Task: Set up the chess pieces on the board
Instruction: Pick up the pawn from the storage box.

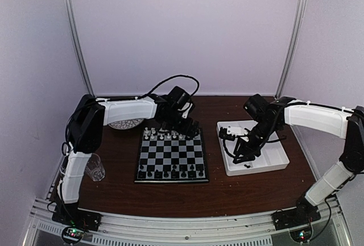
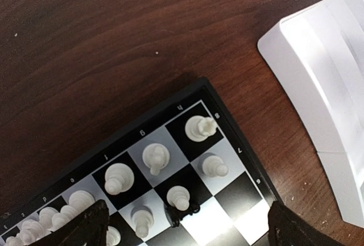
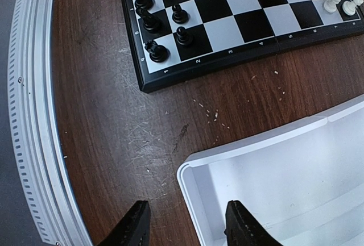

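The board lies at the table's middle. White chess pieces fill its far rows and black chess pieces stand along its near rows. My left gripper hovers open and empty over the board's far right corner. In the left wrist view its gripper spans white pawns, and a small black piece lies on its side against one pawn. My right gripper hangs open over the white tray. In the right wrist view the right gripper straddles the tray's corner, empty. One small black piece lies in the tray.
A round patterned plate sits behind the board's far left corner. A clear cup stands at the left edge. A metal rail runs along the near table edge. The board's black rows show in the right wrist view.
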You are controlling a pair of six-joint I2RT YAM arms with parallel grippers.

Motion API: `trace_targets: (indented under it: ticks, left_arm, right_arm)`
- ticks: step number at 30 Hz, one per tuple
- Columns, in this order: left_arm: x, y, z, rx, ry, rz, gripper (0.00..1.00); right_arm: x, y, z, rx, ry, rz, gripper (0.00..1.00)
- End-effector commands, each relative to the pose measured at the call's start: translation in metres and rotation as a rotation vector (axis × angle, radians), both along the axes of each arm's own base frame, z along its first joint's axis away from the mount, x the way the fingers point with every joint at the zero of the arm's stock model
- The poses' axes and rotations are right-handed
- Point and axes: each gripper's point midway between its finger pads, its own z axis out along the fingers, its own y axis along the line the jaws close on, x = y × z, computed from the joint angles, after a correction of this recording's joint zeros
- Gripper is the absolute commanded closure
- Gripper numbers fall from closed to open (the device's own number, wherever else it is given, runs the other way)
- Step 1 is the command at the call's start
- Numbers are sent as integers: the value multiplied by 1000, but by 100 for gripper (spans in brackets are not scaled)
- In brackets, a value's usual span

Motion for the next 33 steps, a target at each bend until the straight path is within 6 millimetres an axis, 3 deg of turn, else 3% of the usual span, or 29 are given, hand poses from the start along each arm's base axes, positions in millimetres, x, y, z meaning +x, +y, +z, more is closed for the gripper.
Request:
trace_targets:
  ticks: [1, 6, 8, 9, 13, 33]
  left_arm:
    - [4, -14, 41, -83, -99, -45, 3]
    - [-2, -31, 58, -192, -117, -76, 3]
    - [1, -29, 55, -168, -95, -52, 12]
    - [2, -28, 55, -157, -85, -45, 23]
    - [-6, -28, 40, -136, -17, -37, 30]
    - [-15, -16, -1, -63, 74, 20, 30]
  right_arm:
    - [-1, -1, -2, -2, 9, 6, 51]
    - [-1, -2, -2, -3, 8, 6, 51]
    - [-1, -1, -2, -3, 8, 7, 51]
    - [-1, -1, -1, -3, 7, 8, 51]
    - [-1, -2, -1, -3, 5, 7, 52]
    - [-2, -3, 0, -2, 1, 7, 53]
